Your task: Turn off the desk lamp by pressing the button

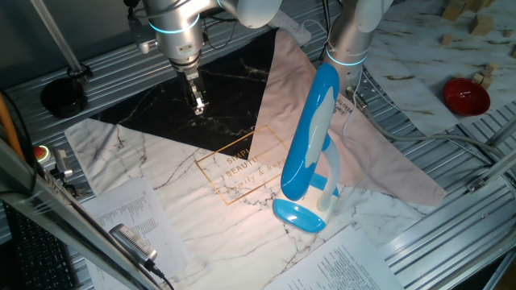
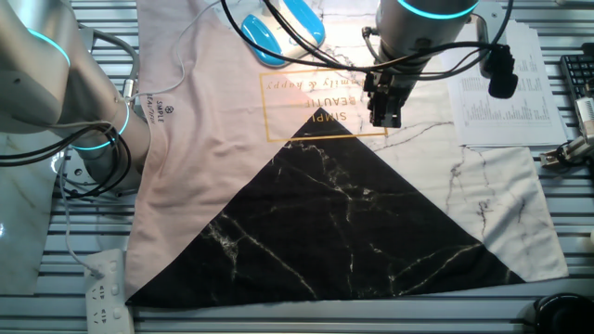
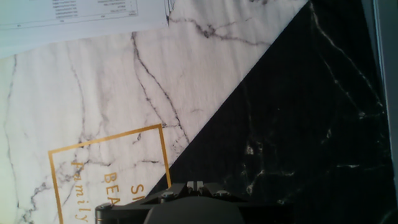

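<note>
The desk lamp stands on the marble-print mat at the front right. Its long blue and white head (image 1: 310, 133) tilts up over its small oval blue base (image 1: 298, 216). It throws a bright patch on the mat below. I cannot make out its button. In the other fixed view only the base (image 2: 263, 42) and part of the head (image 2: 302, 19) show at the top edge. My gripper (image 1: 197, 103) hangs well left of the lamp, over the black triangle of the mat (image 2: 334, 223), apart from it. It also shows in the other fixed view (image 2: 385, 116). In the hand view the fingertips (image 3: 195, 184) touch each other, holding nothing.
A second arm's base (image 1: 348, 40) stands right behind the lamp. A red bowl (image 1: 466, 95) and wooden blocks (image 1: 484, 24) lie at the far right. Printed sheets (image 1: 129, 217) lie at the mat's front left. A power strip (image 2: 107, 288) and cables lie by the mat.
</note>
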